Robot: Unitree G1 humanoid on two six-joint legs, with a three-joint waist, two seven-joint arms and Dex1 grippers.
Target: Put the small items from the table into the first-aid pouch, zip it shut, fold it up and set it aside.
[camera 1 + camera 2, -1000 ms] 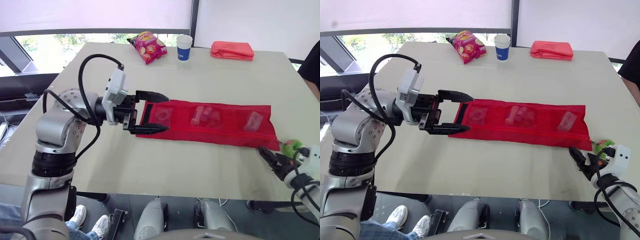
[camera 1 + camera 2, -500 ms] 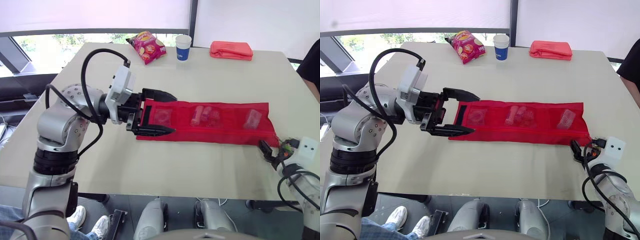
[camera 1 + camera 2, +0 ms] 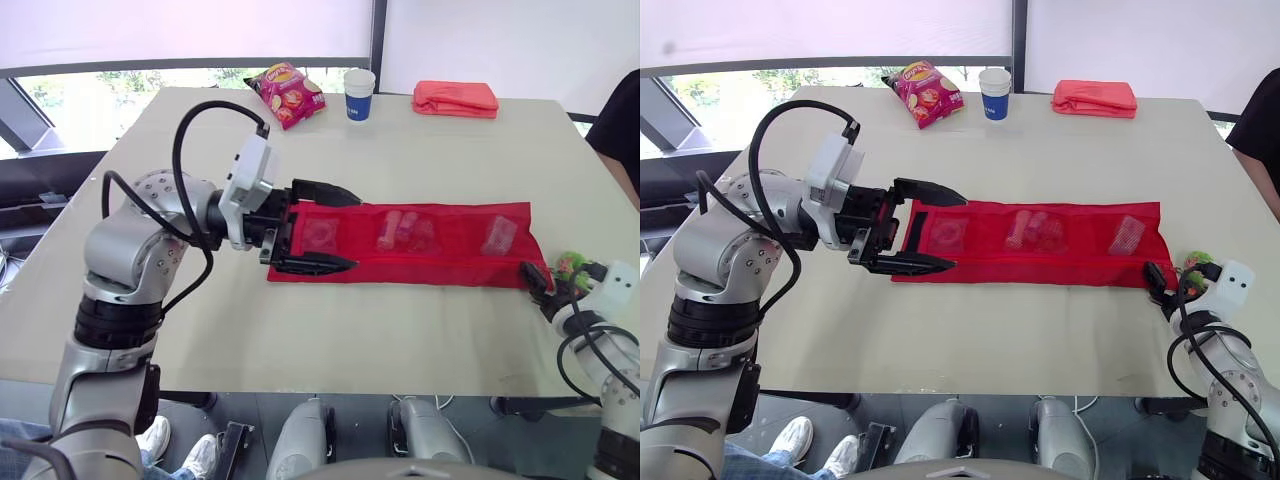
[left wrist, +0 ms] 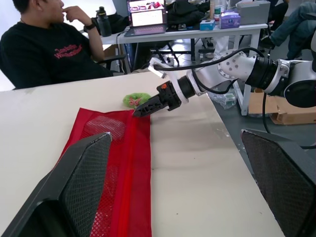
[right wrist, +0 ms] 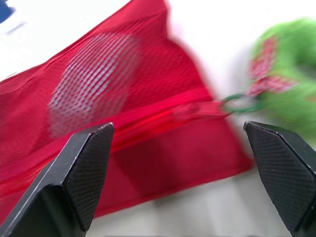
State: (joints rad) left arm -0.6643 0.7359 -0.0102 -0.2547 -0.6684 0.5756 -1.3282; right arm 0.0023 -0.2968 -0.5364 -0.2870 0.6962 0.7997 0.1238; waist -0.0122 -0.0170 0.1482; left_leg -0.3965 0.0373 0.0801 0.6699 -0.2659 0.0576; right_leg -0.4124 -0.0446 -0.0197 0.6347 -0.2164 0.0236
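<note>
Zip step: grippers at either end of the first-aid pouch (image 3: 450, 265).

The pouch lay flat along the table (image 3: 400, 330), small items showing in its mesh pockets. The left gripper (image 3: 352, 231) stood wide open in the air near the pouch's left end, gripping nothing. The right gripper (image 3: 535, 275), also spread and empty, sat at the right corner, with the zip pull (image 5: 197, 109) and green charm (image 5: 286, 74) ahead between its fingers. Whether the zip was already run could not be read. Judged best practice: pinch the pull tab itself, not the charm, clamp the left end first to keep the fabric taut, then draw straight along the zip line, low to the table.
</note>
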